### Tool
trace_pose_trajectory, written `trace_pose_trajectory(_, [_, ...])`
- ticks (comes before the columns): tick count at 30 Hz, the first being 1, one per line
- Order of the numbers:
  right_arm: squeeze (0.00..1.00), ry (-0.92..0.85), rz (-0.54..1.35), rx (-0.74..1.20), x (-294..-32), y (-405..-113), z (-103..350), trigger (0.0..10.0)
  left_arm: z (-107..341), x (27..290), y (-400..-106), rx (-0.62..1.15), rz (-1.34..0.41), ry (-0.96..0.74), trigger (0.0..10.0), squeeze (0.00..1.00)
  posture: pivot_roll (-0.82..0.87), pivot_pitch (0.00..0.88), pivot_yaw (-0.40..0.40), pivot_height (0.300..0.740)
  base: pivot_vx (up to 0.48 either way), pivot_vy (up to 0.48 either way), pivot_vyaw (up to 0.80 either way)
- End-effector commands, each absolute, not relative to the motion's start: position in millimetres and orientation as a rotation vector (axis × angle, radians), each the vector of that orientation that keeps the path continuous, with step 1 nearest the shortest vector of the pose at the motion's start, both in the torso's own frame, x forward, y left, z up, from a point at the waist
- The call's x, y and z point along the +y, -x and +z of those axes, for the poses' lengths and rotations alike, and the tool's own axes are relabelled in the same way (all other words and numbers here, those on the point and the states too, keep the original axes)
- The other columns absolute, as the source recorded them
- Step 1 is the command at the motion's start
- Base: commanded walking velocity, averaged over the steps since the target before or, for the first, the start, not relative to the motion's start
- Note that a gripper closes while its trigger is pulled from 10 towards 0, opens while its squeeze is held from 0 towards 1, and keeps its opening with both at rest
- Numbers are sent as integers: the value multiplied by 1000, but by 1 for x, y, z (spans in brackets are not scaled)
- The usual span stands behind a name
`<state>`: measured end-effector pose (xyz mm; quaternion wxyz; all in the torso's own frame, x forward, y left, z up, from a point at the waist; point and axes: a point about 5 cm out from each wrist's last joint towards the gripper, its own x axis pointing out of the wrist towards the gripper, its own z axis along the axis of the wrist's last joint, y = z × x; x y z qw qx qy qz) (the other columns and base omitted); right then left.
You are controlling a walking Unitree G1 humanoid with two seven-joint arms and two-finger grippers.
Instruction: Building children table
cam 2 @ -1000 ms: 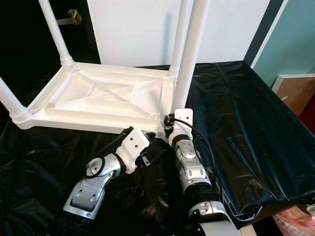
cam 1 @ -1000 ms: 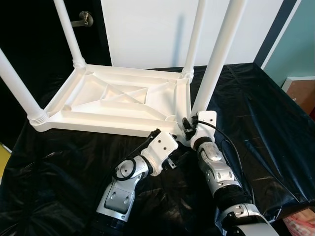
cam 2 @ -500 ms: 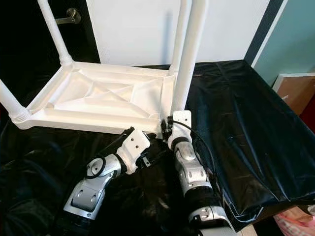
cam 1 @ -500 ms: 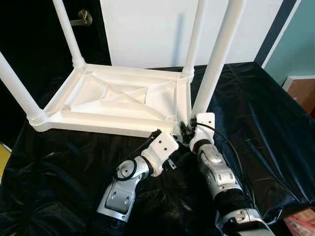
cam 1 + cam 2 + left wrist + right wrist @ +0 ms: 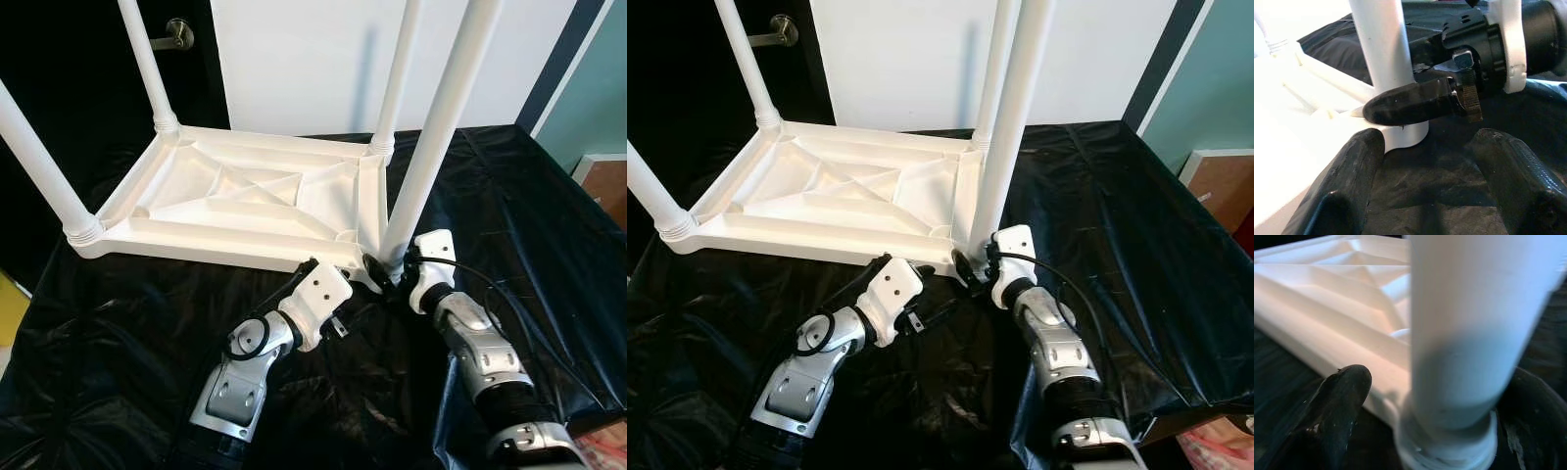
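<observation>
Rightward the right tool (image 5: 972,266) has swung, fingers open round the near leg (image 5: 436,147) at its socket on the upturned children's table (image 5: 245,201); left tool (image 5: 1420,196) gapes beside it; a cross-threaded leg could jam.

White plastic children's table top (image 5: 245,206) upside down on black plastic sheet (image 5: 509,215), four white tubular legs standing up from corners. Near-right leg (image 5: 431,157) at corner nearest robot. Right gripper (image 5: 385,269) at base of that leg, one finger either side. Left gripper (image 5: 361,294) just before same corner, left of right gripper, fingers spread. Door with metal lever handle (image 5: 174,37) behind table, far left.
</observation>
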<state>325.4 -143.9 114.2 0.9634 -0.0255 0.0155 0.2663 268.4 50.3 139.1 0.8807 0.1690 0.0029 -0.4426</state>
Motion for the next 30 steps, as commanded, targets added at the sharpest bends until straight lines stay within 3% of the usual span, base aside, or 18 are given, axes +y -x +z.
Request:
trace_pose_trajectory(1, [0, 87, 610, 14, -148, -331, 120, 10000, 139, 50, -271, -7, -854, -338, 10000, 0, 12, 7, -44, 740, 0, 0, 0])
trace_pose_trajectory(17, [0, 235, 802, 100, -139, -352, 120, 10000, 143, 52, -275, -15, -833, -338, 10000, 0, 42, 18, -55, 740, 0, 0, 0])
trace_pose_trajectory(18, [0, 234, 821, 121, -138, -352, 116, 8196, 144, 54, -275, -16, -823, -338, 10000, 0, 50, 20, -60, 740, 0, 0, 0])
trace_pose_trajectory(19, [0, 238, 831, 133, -139, -352, 113, 2392, 144, 56, -275, -15, -813, -337, 10000, 0, 53, 21, -62, 740, 0, 0, 0])
trace_pose_trajectory(20, [0, 238, 831, 133, -139, -352, 113, 2392, 144, 56, -275, -15, -813, -337, 10000, 0, 53, 21, -62, 740, 0, 0, 0])
trace_pose_trajectory(21, [0, 237, 837, 143, -140, -351, 111, 0, 144, 57, -274, -13, -805, -336, 10000, 0, 58, 24, -66, 740, 0, 0, 0])
trace_pose_trajectory(29, [0, 220, 823, 169, -151, -351, 107, 431, 143, 56, -272, -9, -809, -330, 10000, 0, 46, 28, -57, 740, 0, 0, 0])
trace_pose_trajectory(30, [0, 214, 815, 168, -152, -352, 107, 10000, 143, 56, -273, -9, -812, -330, 10000, 0, 43, 30, -55, 740, 0, 0, 0])
